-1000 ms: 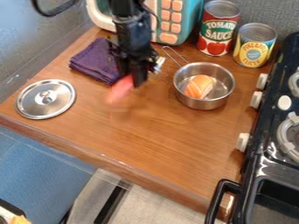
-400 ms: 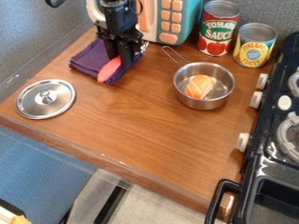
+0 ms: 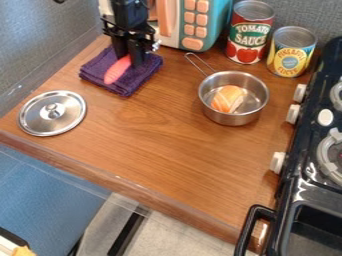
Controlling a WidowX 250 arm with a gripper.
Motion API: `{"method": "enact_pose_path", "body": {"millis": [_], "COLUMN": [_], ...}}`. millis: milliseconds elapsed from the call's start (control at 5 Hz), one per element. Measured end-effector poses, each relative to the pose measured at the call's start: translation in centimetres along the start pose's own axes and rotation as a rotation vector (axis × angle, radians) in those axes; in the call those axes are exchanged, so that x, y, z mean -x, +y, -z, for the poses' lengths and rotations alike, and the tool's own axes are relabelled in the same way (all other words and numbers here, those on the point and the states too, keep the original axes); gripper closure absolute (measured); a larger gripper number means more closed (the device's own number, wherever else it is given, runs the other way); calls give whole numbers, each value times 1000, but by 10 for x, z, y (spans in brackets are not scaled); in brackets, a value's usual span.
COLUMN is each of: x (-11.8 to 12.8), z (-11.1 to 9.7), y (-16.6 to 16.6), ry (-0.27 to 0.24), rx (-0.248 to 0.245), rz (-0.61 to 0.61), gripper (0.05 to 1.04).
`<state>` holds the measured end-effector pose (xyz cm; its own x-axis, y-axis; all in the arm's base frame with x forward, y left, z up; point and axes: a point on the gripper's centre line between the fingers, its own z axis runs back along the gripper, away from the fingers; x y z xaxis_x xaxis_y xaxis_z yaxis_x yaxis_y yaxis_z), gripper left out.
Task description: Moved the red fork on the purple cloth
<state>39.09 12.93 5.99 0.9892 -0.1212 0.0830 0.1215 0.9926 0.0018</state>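
Gripper (image 3: 129,61): 2 fingers nearly closed, pinching red fork (image 3: 116,72) | Place: over purple cloth (image 3: 138,75), can't tell if touching | Risk: letting go too high could make it bounce off

Black, blocky arm with silvery screws.
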Motion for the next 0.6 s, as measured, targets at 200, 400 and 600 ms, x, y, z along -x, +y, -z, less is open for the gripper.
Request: {"method": "enact_pose_path", "body": {"millis": [200,400,600], "x": [2,5,7], "z": [8,7,7], "y": [11,19,23], "ry": [23,30,35], "rx": [-26,-43,-54], "rz": [-15,-20,-21], "gripper": [717,670,365]}}
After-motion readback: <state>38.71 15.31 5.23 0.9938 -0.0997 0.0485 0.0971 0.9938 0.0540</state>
